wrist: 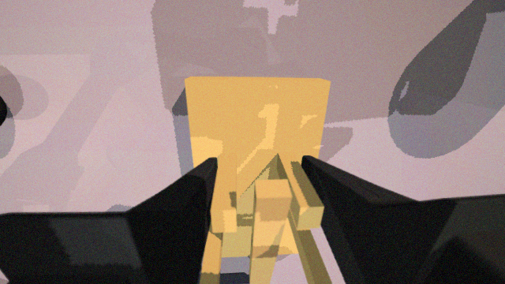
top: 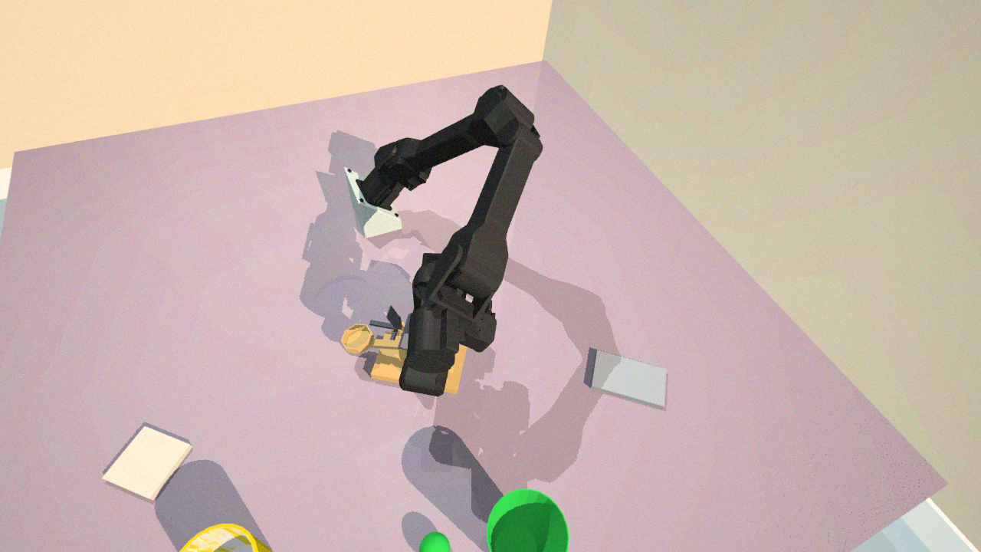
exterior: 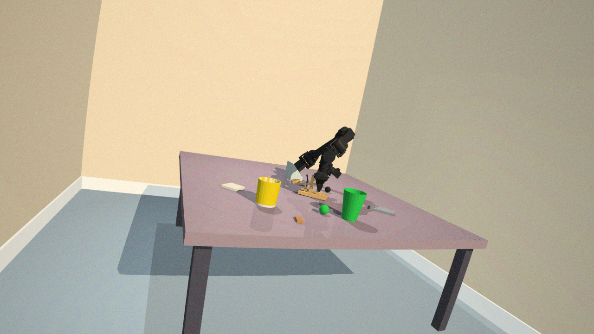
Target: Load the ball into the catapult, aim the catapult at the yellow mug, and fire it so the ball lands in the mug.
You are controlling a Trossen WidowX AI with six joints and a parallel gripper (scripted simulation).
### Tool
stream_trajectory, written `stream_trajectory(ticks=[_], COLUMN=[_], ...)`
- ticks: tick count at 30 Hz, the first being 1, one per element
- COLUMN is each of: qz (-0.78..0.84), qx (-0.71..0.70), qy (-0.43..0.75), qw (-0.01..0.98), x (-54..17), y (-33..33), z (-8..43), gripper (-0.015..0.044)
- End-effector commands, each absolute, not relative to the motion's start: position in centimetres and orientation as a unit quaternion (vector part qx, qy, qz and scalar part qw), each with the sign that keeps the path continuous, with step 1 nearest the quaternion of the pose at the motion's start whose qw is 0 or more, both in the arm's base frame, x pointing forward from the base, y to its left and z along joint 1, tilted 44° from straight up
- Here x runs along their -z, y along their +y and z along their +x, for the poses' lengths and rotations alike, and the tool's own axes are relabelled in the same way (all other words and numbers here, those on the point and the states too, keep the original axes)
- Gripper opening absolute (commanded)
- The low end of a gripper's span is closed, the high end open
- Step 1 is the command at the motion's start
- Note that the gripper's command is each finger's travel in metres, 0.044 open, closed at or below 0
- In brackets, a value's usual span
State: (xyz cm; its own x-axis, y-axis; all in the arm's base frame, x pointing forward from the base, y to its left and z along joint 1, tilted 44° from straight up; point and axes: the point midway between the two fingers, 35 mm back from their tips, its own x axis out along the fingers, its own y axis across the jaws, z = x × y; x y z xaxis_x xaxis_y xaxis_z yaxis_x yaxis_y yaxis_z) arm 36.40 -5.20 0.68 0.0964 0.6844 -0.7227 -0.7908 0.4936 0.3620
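The orange-yellow catapult (top: 388,365) (exterior: 309,193) (wrist: 245,95) stands on the table below the arm. Its scoop (top: 357,339) (exterior: 295,181) points left in the top view and looks empty. My gripper (exterior: 319,190) (wrist: 259,163) is shut on the catapult's upright frame, one finger against each side; the arm hides it in the top view. A black ball (exterior: 327,189) (wrist: 2,111) lies beside the catapult. A green ball (top: 434,542) (exterior: 324,209) lies further forward. The yellow mug (top: 222,527) (exterior: 267,193) stands upright, cut off in the top view.
A green cup (top: 528,532) (exterior: 352,205) stands beside the green ball. A cream slab (top: 147,463) (exterior: 232,186) lies behind the mug, a grey slab (top: 629,379) (exterior: 382,210) lies right of the catapult, and a small orange piece (exterior: 299,219) lies near the front edge.
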Motion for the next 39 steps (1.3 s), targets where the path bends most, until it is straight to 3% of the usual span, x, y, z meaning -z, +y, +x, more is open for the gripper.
stream_trajectory(ticks=[1, 4, 9, 39], qz=[-0.061, -0.061, -0.060, 0.218], qx=[-0.500, -0.500, -0.499, -0.293], qy=[0.449, 0.449, 0.450, 0.606], qw=[0.738, 0.738, 0.738, 0.707], x=[-0.7, -0.7, -4.1, 6.8], y=[-5.2, -5.2, -8.5, -18.9], z=[36.4, 36.4, 36.0, 28.2], gripper=[0.0131, 0.0111, 0.0000, 0.0000])
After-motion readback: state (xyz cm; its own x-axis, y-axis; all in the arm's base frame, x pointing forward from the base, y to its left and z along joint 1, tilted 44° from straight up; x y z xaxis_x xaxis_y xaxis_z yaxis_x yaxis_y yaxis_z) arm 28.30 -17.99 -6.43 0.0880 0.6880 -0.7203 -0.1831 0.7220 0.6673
